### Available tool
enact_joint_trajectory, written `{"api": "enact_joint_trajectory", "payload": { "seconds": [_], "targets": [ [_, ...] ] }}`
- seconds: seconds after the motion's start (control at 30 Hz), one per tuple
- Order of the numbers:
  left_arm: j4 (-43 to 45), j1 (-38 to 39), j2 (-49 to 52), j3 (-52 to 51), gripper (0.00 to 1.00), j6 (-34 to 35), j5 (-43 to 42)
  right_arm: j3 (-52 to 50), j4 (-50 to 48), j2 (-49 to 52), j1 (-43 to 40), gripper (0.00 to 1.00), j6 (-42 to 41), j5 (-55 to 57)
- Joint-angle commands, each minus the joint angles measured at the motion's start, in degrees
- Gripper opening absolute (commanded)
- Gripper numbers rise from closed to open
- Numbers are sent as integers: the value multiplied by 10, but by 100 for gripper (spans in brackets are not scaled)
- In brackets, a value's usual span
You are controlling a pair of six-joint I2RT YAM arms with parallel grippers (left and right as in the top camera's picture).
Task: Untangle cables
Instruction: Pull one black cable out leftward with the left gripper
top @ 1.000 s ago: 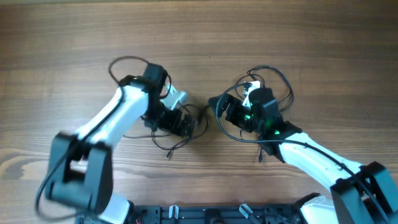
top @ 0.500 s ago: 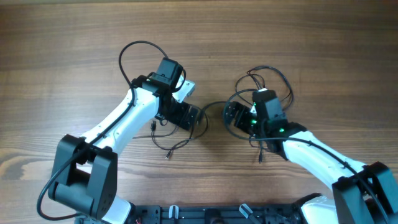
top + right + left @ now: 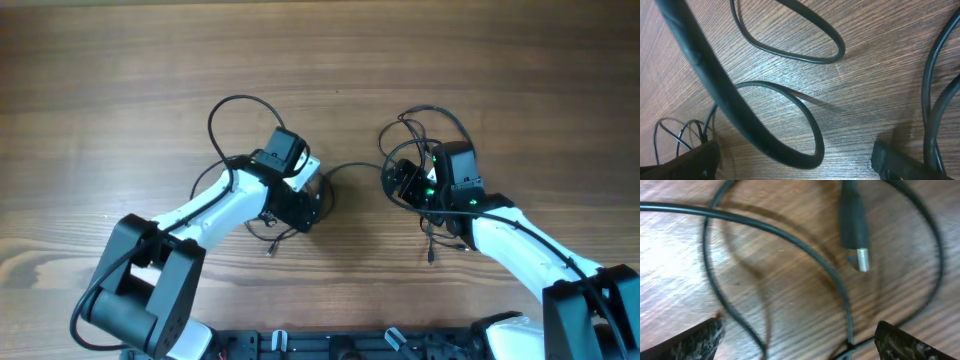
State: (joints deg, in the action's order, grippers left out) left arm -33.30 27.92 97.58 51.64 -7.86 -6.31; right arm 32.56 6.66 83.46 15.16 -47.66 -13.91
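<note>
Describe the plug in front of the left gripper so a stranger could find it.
On the wooden table, look at the loose black cables just ahead of the open left gripper. In the upper right of the left wrist view lies the plug: a thick black moulded end with a short silver tip, unlike the thin plain cords curving around it.

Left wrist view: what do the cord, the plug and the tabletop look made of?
Cord: probably a black rubber or plastic sheath; it is smooth with a faint sheen and bends in loose curves. Plug: the black body looks like moulded plastic, and the bright silvery tip is likely metal. Tabletop: brown wood grain, matte; cannot tell real wood from laminate.
</note>
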Motion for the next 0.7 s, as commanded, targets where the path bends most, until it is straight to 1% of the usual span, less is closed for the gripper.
{"api": "enact_joint_trajectory", "payload": {
  "seconds": [0.0,0.03,0.13,0.17,0.37,0.47,0.5,0.53,0.57,0.6,0.67],
  "targets": [
    [-17,23,12,-23,100,-12,-72,5,3,-4,-2,100,12,4],
    [-28,22,12,-23,100,-12,-72,5,3,-4,-2,100,12,6],
    [-71,22,12,-23,100,-55,-72,5,3,-4,-2,100,12,6],
    [-82,22,12,-23,100,-57,-72,5,3,-4,-2,100,12,7],
    [-54,23,12,-52,100,-52,-71,5,3,-4,-2,100,12,20],
    [-11,24,12,-96,100,-52,-70,5,3,-4,-2,100,12,26],
    [4,26,12,-108,100,-46,-57,5,3,-4,-2,100,12,26],
    [23,33,12,-123,100,-31,-11,5,3,-4,-2,100,12,26],
    [33,43,12,-133,100,-21,55,5,3,-4,-2,100,12,28],
    [36,51,12,-137,100,-20,87,5,3,-4,-2,100,12,30],
    [40,70,12,-141,100,-20,110,5,3,-4,-2,100,12,41]
  ]
}}
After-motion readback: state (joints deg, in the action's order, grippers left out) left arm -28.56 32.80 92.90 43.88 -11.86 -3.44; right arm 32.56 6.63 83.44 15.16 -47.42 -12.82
